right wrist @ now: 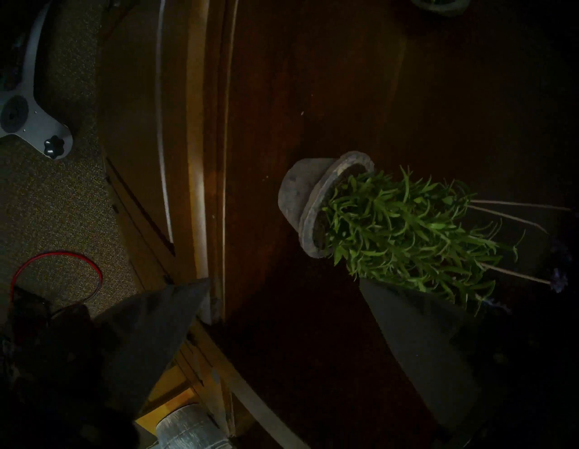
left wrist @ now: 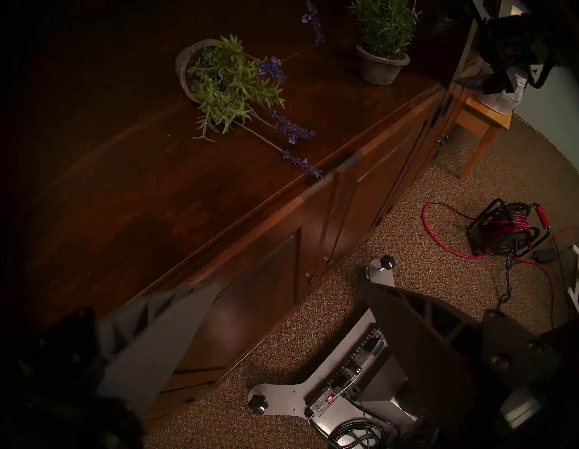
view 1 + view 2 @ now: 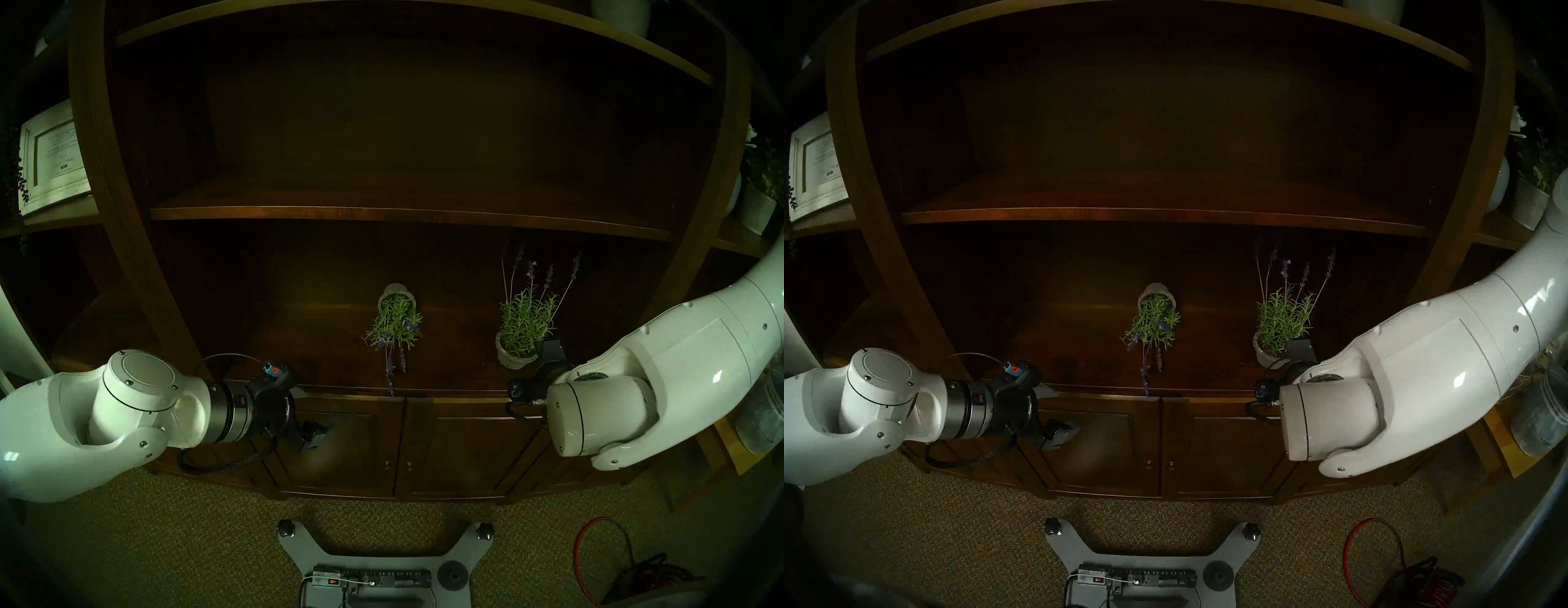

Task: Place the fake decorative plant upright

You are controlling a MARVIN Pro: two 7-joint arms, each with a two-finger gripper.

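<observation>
So the right pincer gapes empty just short of the upright plant, while the tipped plant lies further off, left pincer open too.

The shelf is dark brown wood, smooth and a little shiny. The plant pots look like rough gray stone. The leaves look like plastic. The robot arms are shiny white. The carpet looks rough and fuzzy.
</observation>
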